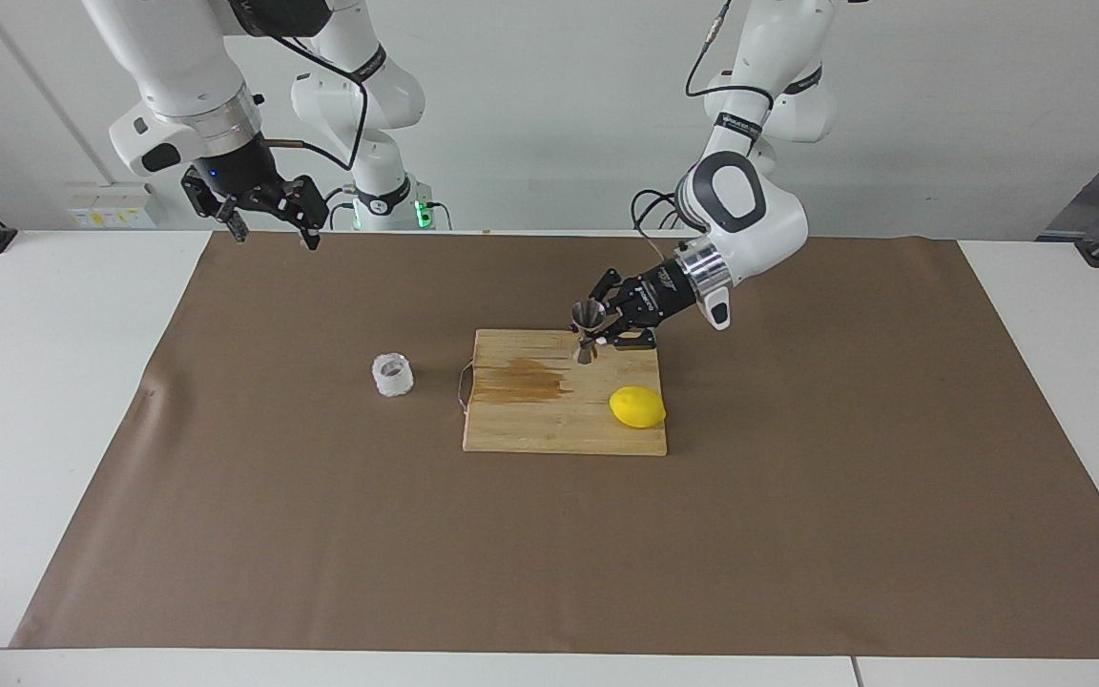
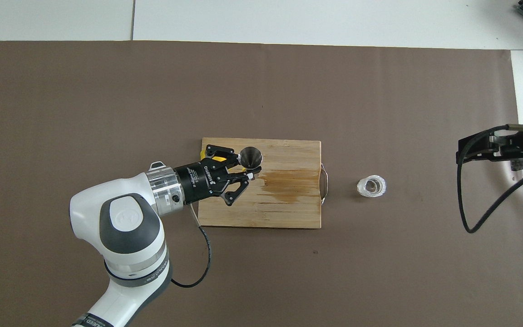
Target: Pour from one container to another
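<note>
A small steel hourglass jigger hangs upright over the wooden cutting board. My left gripper is shut on its waist and reaches in sideways. The squat clear textured glass cup stands alone on the brown mat, beside the board's handle end, toward the right arm's end of the table. My right gripper waits open and empty, raised over the mat at that end.
A yellow lemon lies on the board at its end toward the left arm; in the overhead view my left gripper covers most of it. A dark wet stain marks the board. A brown mat covers the table.
</note>
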